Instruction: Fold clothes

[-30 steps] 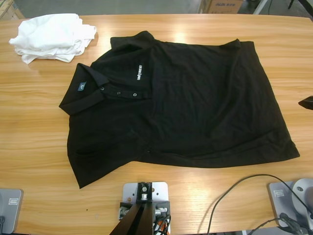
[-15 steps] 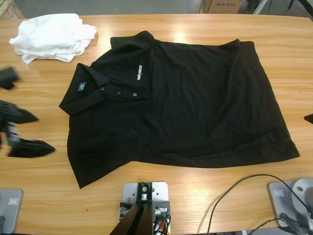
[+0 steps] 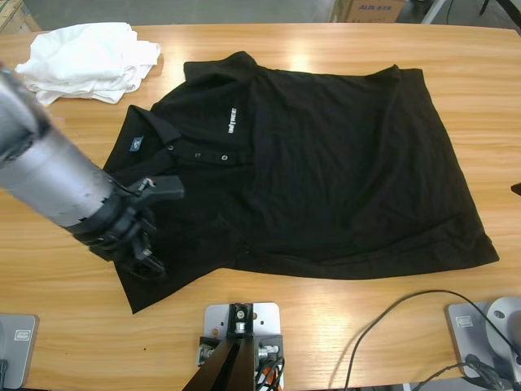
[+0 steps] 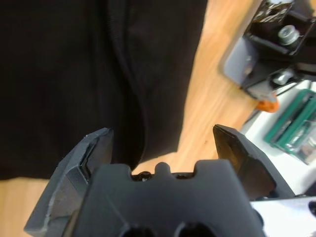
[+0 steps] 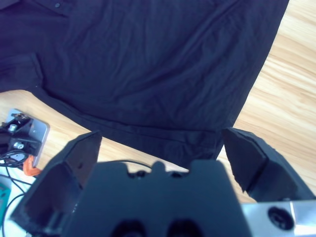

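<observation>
A large black short-sleeved polo shirt (image 3: 326, 171) is being shown spread face-up across the middle of a long pale wooden table (image 3: 309, 326), its collar toward nine o'clock and its hem toward three o'clock. A smaller bundle of white garments (image 3: 85, 61) is lying near the table's ten o'clock corner, just beside the shirt's shoulder. No fold is being seen yet, so the task is judged barely begun: sleeves, sides and hem are all left to do.

The left gripper (image 3: 151, 224) is being held over the shirt's near sleeve at about eight o'clock, its jaws spread apart and holding nothing; in the left wrist view (image 4: 163, 148) only black cloth and the sleeve edge are lying between them. The right gripper (image 5: 160, 148) is also released, hovering off the hem corner at four o'clock.

Compared with half a second ago, the left arm has been brought from the table's left edge onto the sleeve; the shirt is lying unchanged
</observation>
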### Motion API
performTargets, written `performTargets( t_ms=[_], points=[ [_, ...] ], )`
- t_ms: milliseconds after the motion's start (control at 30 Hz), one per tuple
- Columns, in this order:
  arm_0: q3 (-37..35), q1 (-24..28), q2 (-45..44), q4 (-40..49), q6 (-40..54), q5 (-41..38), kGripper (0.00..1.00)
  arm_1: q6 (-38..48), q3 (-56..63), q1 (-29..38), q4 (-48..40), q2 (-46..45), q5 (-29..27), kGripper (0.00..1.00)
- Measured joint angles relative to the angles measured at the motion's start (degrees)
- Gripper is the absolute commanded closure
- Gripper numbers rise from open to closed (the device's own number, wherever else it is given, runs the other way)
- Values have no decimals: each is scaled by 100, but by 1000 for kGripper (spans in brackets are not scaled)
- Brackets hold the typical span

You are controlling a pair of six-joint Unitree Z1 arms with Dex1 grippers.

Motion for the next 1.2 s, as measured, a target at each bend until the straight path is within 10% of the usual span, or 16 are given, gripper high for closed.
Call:
performTargets(
  t_ms=[600,733,1200],
  points=[
    [-142,572,919,-5,426,-247,189,6,64,0,-54,0,-1,0],
    [-169,524,935,-4,426,-247,381,23,86,0,-75,1,-21,0],
    [-163,282,937,-4,426,-247,420,26,151,0,-165,2,-70,0]
  ],
)
